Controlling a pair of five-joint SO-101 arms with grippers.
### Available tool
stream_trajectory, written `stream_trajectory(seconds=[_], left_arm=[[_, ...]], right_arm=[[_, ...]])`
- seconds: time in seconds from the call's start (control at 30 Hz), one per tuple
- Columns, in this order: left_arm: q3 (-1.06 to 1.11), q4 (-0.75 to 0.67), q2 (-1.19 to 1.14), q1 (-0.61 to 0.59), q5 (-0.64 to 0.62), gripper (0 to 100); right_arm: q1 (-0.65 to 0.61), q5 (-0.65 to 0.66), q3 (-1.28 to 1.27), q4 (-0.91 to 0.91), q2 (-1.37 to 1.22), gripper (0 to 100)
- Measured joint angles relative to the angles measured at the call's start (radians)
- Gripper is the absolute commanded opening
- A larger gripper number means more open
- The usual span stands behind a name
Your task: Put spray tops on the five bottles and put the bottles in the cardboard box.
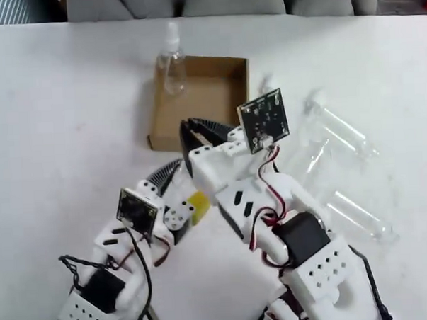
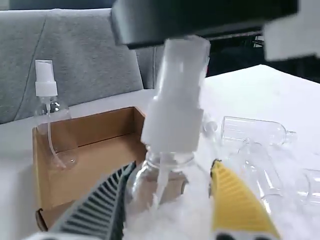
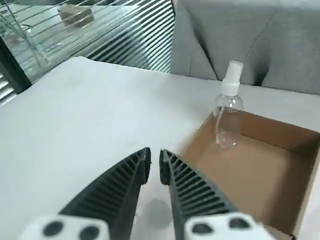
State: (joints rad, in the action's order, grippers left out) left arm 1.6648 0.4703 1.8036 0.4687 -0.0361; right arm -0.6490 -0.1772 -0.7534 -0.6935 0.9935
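Pinching a clear plastic bottle (image 2: 150,180) with white spray top (image 2: 175,100) at the table's (image 1: 55,103) middle, left gripper (image 2: 171,169) fingers in its wrist view, arms covering it from above, right gripper (image 3: 155,155) fingers almost pressed together by the brown cardboard box (image 3: 250,170).

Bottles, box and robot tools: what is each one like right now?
held bottle: upright, gripped by the left tool.
spray top: tilted on the held bottle's neck.
bottle in box: upright, its own top fitted.
loose bottles: lying down on the table.
cardboard box: open, one bottle inside.
left tool: shut on the held bottle.
right tool: shut, just above the spray top.
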Motion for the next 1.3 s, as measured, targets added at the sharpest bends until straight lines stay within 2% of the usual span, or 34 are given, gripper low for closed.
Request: stream_trajectory(seconds=[0.1,0.43,0.53,0.7,0.9,1.1,1.3], left_arm=[[0.000,0.000,0.000,-0.002,0.000,2],[0.000,0.000,0.000,0.000,0.000,2],[0.000,0.000,0.000,0.000,0.000,2],[0.020,0.000,0.000,0.000,0.000,2],[0.023,-0.054,0.000,-0.037,0.000,2],[0.031,-0.276,0.000,-0.183,0.000,2],[0.025,-0.427,0.000,-0.244,0.000,2]], right_arm=[[-0.037,-0.038,0.000,-0.015,0.014,1.6],[-0.055,-0.046,0.114,-0.021,-0.012,2.2],[0.012,-0.048,0.166,-0.021,-0.012,2.2],[0.204,-0.055,0.209,-0.048,-0.011,1.7],[0.434,-0.051,0.166,-0.215,0.026,1.9],[0.500,0.181,-0.046,-0.252,0.098,1.7],[0.592,0.425,-0.307,-0.252,0.250,1.7]])
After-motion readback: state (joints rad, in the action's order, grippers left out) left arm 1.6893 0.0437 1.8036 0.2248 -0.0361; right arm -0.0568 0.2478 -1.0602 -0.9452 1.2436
